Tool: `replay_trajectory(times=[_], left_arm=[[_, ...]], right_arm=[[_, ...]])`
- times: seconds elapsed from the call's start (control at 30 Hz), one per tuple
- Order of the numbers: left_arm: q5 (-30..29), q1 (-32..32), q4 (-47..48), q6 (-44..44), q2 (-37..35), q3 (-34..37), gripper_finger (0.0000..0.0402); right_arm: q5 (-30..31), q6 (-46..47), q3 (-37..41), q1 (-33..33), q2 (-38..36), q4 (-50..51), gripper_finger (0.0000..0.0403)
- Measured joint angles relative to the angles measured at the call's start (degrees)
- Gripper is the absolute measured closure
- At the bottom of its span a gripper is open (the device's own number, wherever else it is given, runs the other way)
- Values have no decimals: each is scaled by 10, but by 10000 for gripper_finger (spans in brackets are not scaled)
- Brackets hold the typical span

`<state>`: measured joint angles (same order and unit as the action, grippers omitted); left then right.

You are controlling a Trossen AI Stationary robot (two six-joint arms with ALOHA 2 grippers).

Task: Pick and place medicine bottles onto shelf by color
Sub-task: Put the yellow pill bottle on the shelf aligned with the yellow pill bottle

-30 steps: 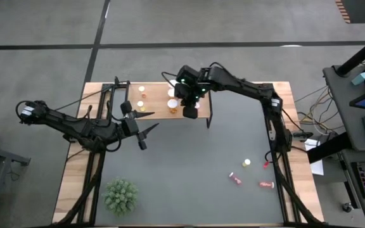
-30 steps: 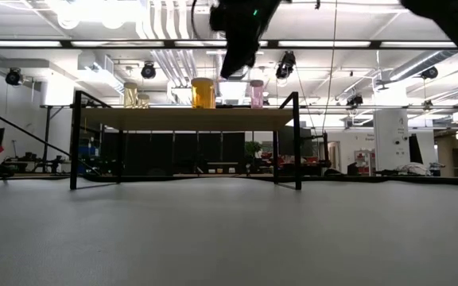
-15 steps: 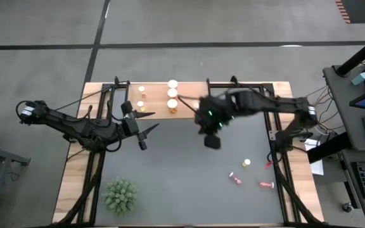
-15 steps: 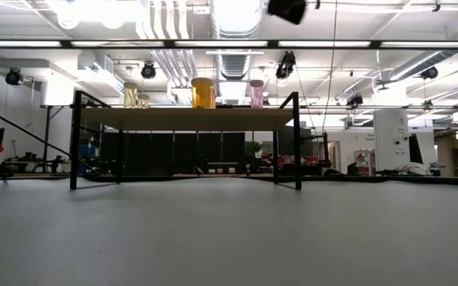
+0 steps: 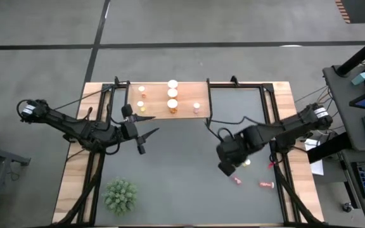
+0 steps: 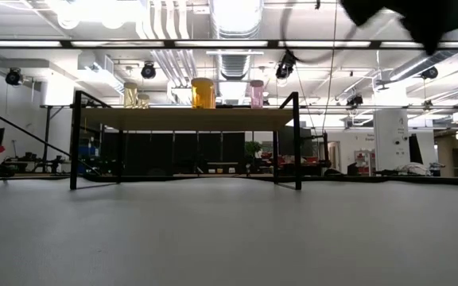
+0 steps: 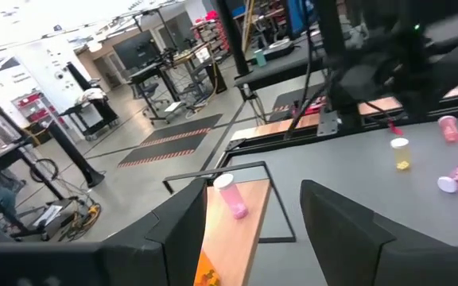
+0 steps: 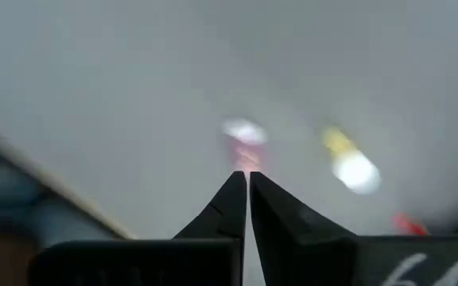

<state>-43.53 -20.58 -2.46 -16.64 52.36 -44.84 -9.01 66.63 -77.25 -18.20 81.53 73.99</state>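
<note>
The wooden shelf (image 5: pixel 157 100) stands at the table's far side. On it stand two yellow bottles (image 5: pixel 141 90), three orange bottles (image 5: pixel 172 94) and one pink bottle (image 5: pixel 196 107). In the low view the bottles stand on the shelf top (image 6: pixel 188 117). A yellow bottle (image 5: pixel 246 163) stands and two pink bottles (image 5: pixel 237 180) lie on the table at the near right. My right gripper (image 5: pixel 227 167) is shut and empty, above the table just left of them; the near pink bottle (image 8: pixel 245 137) shows past its tips. My left gripper (image 5: pixel 148 138) is open and empty, in front of the shelf's left part.
A green spiky plant (image 5: pixel 120 195) stands at the near left. A small red thing (image 5: pixel 268 164) lies by the right edge. The table's grey middle (image 5: pixel 182 158) is bare between the two arms.
My right gripper has swung from over the shelf's right part toward the table's near right, down toward the loose bottles. The pink bottle stays upright on the shelf, uncovered now. My left arm has kept still.
</note>
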Motion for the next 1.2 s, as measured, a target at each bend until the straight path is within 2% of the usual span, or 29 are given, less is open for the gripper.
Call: replay_trajectory(times=[0.17,0.43,0.57,0.7,0.93,1.2], left_arm=[[0,-20,5,13,0,1,214],[0,-40,5,13,0,1,214],[0,-40,4,13,0,1,214],[0,-40,4,13,0,1,214],[0,-40,4,14,0,1,214],[0,-40,4,14,0,1,214]], right_arm=[[-4,91,62,-23,-21,35,346],[-4,167,148,-42,-80,26,226],[-4,195,195,-44,-113,-19,179],[-4,213,241,-45,-131,-79,151],[3,215,295,-45,-116,-130,145],[30,208,297,-45,-97,-148,213]])
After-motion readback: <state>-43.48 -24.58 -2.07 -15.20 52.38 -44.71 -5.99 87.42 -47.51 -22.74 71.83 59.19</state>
